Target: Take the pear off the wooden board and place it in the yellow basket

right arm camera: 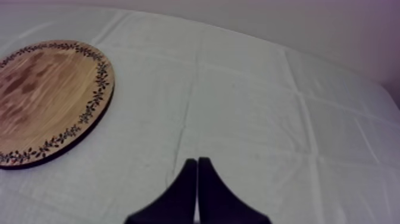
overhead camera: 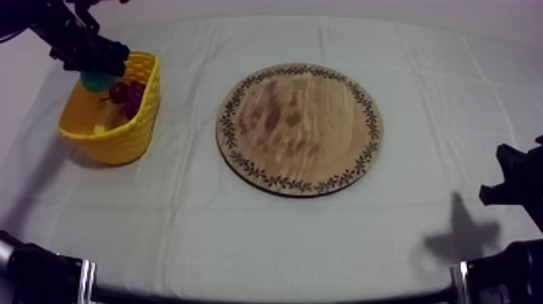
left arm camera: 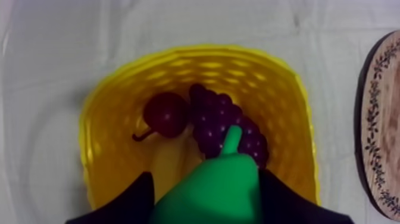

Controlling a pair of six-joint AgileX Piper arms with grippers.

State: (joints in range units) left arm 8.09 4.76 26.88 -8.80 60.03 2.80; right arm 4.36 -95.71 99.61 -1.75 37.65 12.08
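Green pear (left arm camera: pixel 214 190): is hanging between the two black fingers (left arm camera: pixel 134 199) of the left claw, with its stem end pointing away from the claw toward the grapes.
Left claw (overhead camera: pixel 101 69): is clenching the pear from both sides, one finger pressing on each flank. Its arm is reaching in from the far left of the table.
Pear's place: is hovering over the opening of the yellow basket (overhead camera: pixel 133 133), toward the basket's far side and above the fruit inside. Whether it is touching that fruit I cannot tell.
Yellow basket: is standing on the left side of the table, toward the far edge and well apart from the wooden board.
Grapes (left arm camera: pixel 223 122): are lying inside the basket, directly beyond the pear's stem.
Small red fruit (left arm camera: pixel 166 113): is lying inside the basket just beside the grapes, its stalk curling toward the basket's wall.
Wooden board (overhead camera: pixel 299 129): is lying flat at the middle of the table, its patterned rim facing up, to the right of the basket.
Right claw (right arm camera: pixel 197 162): is clenched on nothing, its fingers lying together as a narrow wedge. It is resting over the cloth at the near right, apart from the board.
Table (overhead camera: pixel 202 218): is wearing a grey-white cloth with fold lines crossing it.
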